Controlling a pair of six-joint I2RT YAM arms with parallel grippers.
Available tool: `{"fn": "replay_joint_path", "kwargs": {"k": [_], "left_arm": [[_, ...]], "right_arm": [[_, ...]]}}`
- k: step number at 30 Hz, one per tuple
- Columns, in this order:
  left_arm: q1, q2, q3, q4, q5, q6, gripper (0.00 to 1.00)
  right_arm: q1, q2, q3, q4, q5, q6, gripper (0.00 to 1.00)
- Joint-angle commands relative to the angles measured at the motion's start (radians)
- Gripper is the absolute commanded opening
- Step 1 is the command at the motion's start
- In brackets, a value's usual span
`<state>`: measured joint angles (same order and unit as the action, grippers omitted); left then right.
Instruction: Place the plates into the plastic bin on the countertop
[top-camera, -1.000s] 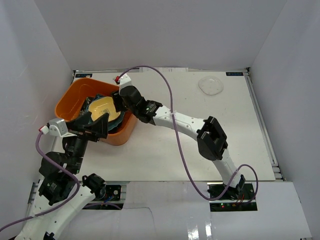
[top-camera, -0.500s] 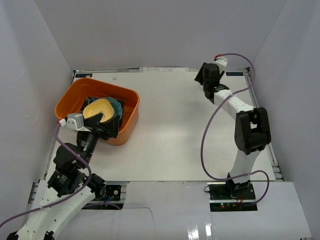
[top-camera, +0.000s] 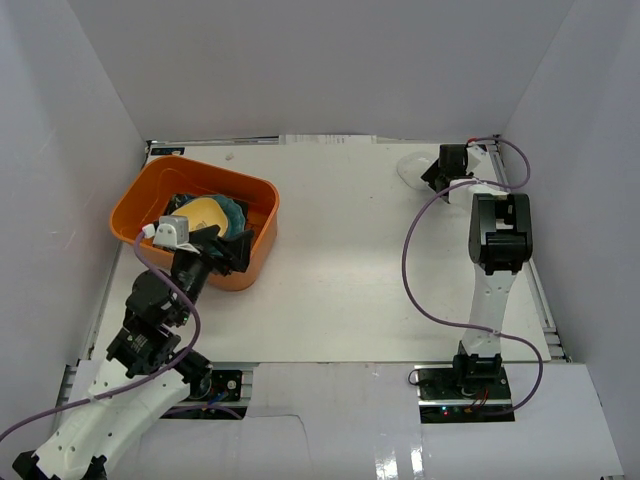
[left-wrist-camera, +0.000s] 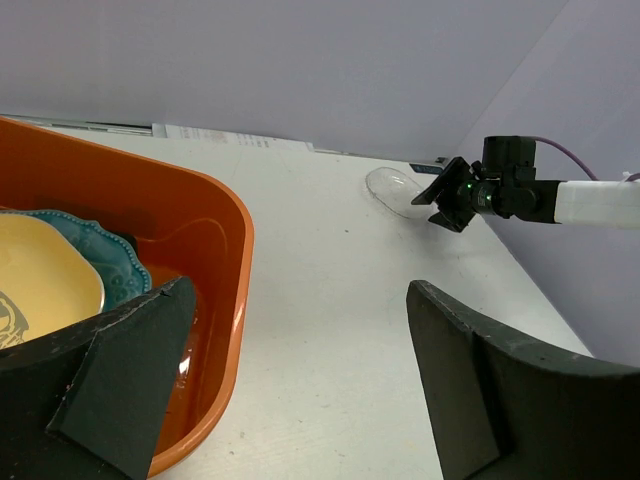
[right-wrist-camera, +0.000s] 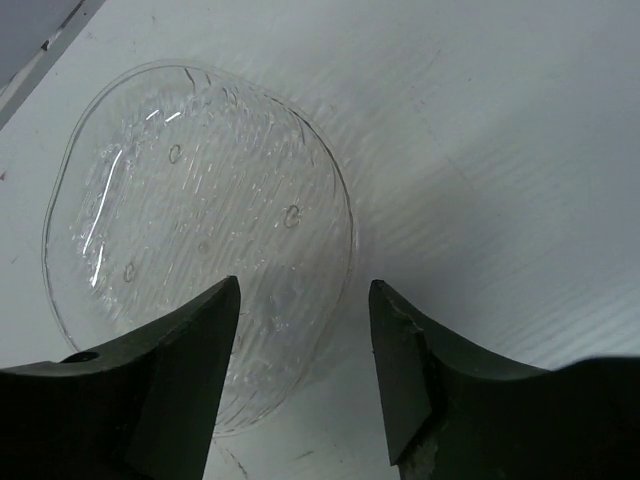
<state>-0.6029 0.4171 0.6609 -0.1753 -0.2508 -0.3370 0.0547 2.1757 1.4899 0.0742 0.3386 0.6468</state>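
The orange plastic bin (top-camera: 135, 195) stands at the left of the white countertop (top-camera: 340, 260) and holds a stack of plates, with the small yellow square plate (top-camera: 205, 213) on a teal scalloped plate (top-camera: 240, 214). In the left wrist view the bin (left-wrist-camera: 215, 215), yellow plate (left-wrist-camera: 40, 275) and teal plate (left-wrist-camera: 105, 260) show. The clear round plate (top-camera: 412, 170) lies at the far right, also seen in the right wrist view (right-wrist-camera: 190, 220). My right gripper (top-camera: 432, 177) is open, its jaws just above the plate's near rim (right-wrist-camera: 305, 330). My left gripper (top-camera: 235, 250) is open and empty over the bin's near wall.
White walls enclose the countertop on three sides. A metal rail (top-camera: 525, 250) runs along the right edge. The right arm's purple cable (top-camera: 410, 270) loops over the right part of the countertop.
My right arm has swung from the bin to the far right corner and now sits at the clear plate. My left gripper has shifted right along the bin's near wall.
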Motion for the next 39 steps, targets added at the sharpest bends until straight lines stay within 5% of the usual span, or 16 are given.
{"fn": "replay_joint_path", "kwargs": {"k": [1,4,5,7,14,21,32,39], "left_arm": [[0.008,0.018,0.005,0.019,0.008,0.013,0.98],[0.008,0.025,0.003,0.019,0.004,0.018,0.98],[0.008,0.025,0.003,0.019,0.004,0.018,0.98],[0.008,0.025,0.002,0.017,0.001,0.019,0.98],[0.009,0.002,0.005,0.014,0.013,0.021,0.98],[0.015,-0.057,0.075,0.008,0.002,0.009,0.98],[0.015,-0.121,0.249,-0.062,0.002,-0.005,0.98],[0.014,-0.138,0.298,-0.118,-0.025,0.01,0.98]], "right_arm": [[-0.004,0.032,0.052,0.024,-0.061,0.068,0.59],[-0.01,0.044,0.046,0.025,-0.067,0.109,0.35],[-0.012,0.042,0.04,0.032,-0.067,0.123,0.18],[-0.013,0.007,0.014,0.056,-0.085,0.129,0.08],[0.026,-0.385,-0.287,0.317,-0.173,0.074,0.08],[0.34,-0.651,-0.264,0.262,-0.234,-0.114,0.08],[0.827,-0.337,0.227,0.087,-0.178,-0.222,0.08],[0.964,0.022,0.694,-0.106,-0.08,-0.277,0.08]]}}
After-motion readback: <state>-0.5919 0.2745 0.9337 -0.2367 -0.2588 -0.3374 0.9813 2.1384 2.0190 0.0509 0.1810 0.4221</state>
